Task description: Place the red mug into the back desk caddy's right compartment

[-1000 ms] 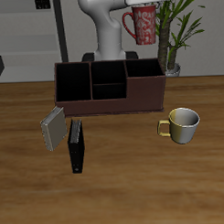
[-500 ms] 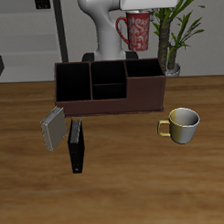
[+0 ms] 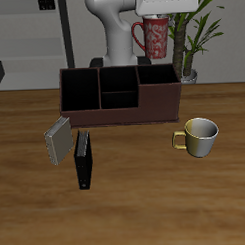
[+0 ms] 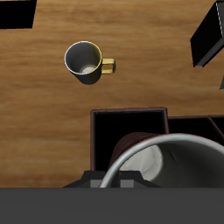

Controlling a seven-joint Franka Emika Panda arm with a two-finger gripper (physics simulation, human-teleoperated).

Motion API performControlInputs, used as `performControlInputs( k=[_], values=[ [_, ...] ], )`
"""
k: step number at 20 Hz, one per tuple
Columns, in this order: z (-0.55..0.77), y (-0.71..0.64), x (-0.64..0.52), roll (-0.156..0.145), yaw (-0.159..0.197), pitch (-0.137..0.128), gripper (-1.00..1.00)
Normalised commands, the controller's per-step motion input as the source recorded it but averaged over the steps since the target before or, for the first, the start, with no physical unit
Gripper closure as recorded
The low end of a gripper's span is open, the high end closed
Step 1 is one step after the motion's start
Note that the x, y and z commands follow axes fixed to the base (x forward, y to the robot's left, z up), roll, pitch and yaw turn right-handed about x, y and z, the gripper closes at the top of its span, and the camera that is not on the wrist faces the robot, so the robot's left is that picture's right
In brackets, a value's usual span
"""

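Up above the back desk caddy (image 3: pixel 121 95), the jaws held the red mug (image 3: pixel 152 37) tight, so they were closed on it. The mug hung upright in the air, straight over the caddy's right compartment (image 3: pixel 157 75), with its handle sticking out to the side. It was not touching the caddy yet.

From the wrist view, the mug's rim (image 4: pixel 166 162) sat over the dark compartment (image 4: pixel 114 131) below it.

What could go wrong? I think the mug could catch on the caddy's wall or divider on the way down, because the compartment is only about as wide as the mug. The handle could bump an edge too. If the jaws let go too high, the mug could tip or bounce out.

Farther from the caddy, a cream-gold mug (image 3: pixel 200 136) and some books (image 3: pixel 71 146) sat on the worktop (image 3: pixel 147 204).

The fingers themselves were hard to see. The wrist view was partly blocked by the mug, so the compartment's floor was mostly hidden.
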Motion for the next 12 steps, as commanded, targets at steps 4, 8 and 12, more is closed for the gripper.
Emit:
performControlInputs(
  k=[4, 8, 12],
  values=[
    [-0.04, -0.03, 0.01, 0.007, -0.004, -0.036, 1.0],
    [-0.13, 0.06, 0.02, 0.003, -0.033, -0.009, 1.0],
    [-0.12, 0.03, 0.0, 0.02, -0.003, 0.0, 1.0]
  ],
)
